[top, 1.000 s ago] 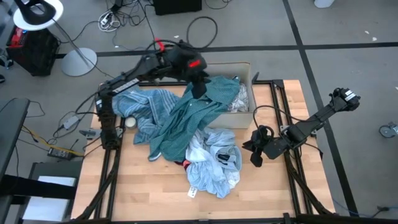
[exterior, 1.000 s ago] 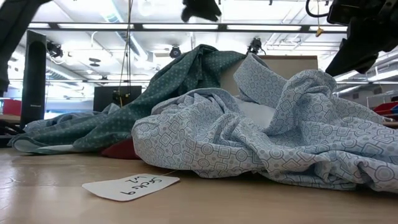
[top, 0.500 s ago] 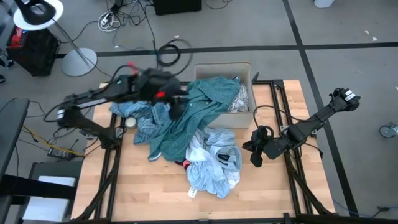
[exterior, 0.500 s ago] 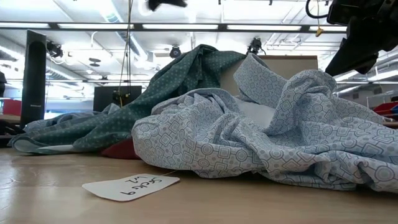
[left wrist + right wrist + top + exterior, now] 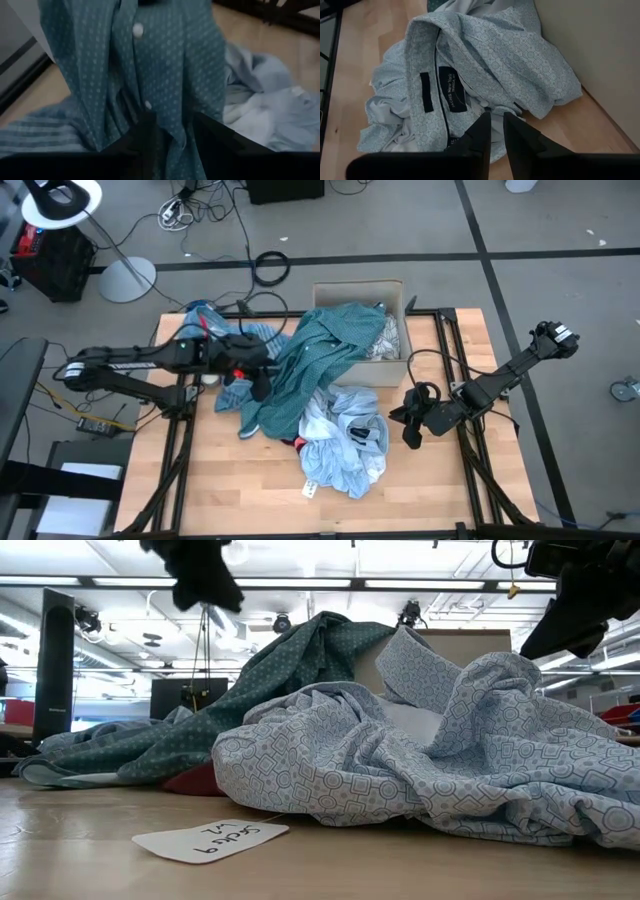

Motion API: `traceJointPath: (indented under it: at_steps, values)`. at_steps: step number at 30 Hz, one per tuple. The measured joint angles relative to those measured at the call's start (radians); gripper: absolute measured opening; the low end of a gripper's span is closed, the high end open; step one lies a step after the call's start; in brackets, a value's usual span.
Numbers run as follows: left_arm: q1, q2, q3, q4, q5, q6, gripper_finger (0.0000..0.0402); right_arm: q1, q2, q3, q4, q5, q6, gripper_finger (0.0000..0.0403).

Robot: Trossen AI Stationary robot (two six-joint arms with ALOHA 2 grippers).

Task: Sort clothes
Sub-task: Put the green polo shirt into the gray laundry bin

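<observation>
A teal dotted shirt (image 5: 320, 360) drapes from the cardboard box (image 5: 355, 286) down onto the table, lying over a blue striped cloth (image 5: 232, 395). A pale blue patterned shirt (image 5: 340, 442) is crumpled at the table's middle, with a red piece (image 5: 298, 443) showing under its edge. A white-grey patterned cloth (image 5: 388, 340) lies in the box. My left gripper (image 5: 258, 383) hangs open above the teal shirt's left edge (image 5: 150, 60), touching nothing. My right gripper (image 5: 408, 427) hovers to the right of the pale blue shirt (image 5: 485, 60), its fingers (image 5: 485, 127) a narrow gap apart and empty.
A white paper tag (image 5: 210, 837) lies on the wood near the table's front edge. The box wall (image 5: 600, 40) stands just beyond the right gripper. Bare tabletop (image 5: 230, 480) shows at the near left and near right. Cables and a lamp base lie on the floor beyond the table.
My left gripper has swung from above the box toward the table's left and near side and come down, ending over the teal shirt's left edge. Its fingers stay open and empty. The clothes lie as before.
</observation>
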Motion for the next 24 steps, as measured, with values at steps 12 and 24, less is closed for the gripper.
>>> traceJointPath:
  at_steps: [12,24]
  values:
    - [0.002,0.021,-0.173,0.177,-0.005,0.02,0.0182,-0.001,0.0,0.0,0.001,0.007,-0.029,0.005]
    - [0.002,0.137,-0.219,0.3,-0.007,0.025,0.0209,-0.005,0.0,0.001,0.005,0.009,-0.029,0.0048]
